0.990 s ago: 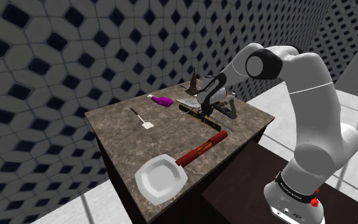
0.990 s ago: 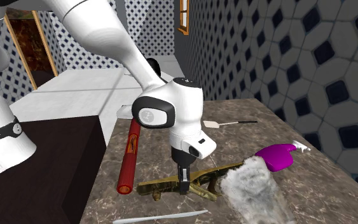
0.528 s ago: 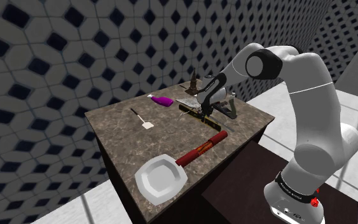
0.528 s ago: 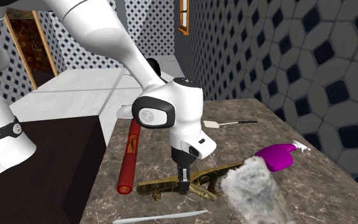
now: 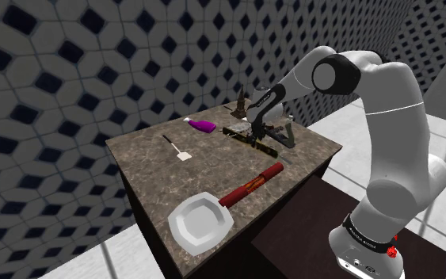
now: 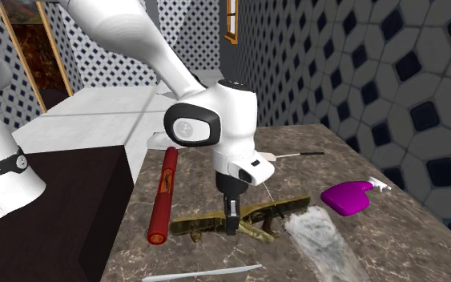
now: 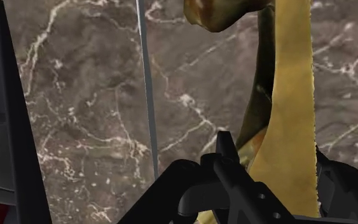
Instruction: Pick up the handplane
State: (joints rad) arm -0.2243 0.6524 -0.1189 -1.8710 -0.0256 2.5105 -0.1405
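Dark marble tabletop [image 6: 424, 240], long olive-gold handplane [image 6: 195, 225], clasped by black gripper [image 6: 231, 225]

Tabletop [image 5: 146, 170]: open stretch mid-surface, between spatula [image 5: 178, 150] and plate [image 5: 200, 223]. Plate fills one corner, with red tube [image 5: 250, 184] along the stand-side edge beside it. Purple bottle [image 5: 201, 124] by the far edge. Thin rod [image 6: 202, 275] at the edge beside handplane [image 6: 195, 227], lying loose.

Ext cams crosswise, same tabletop [image 5: 151, 149]
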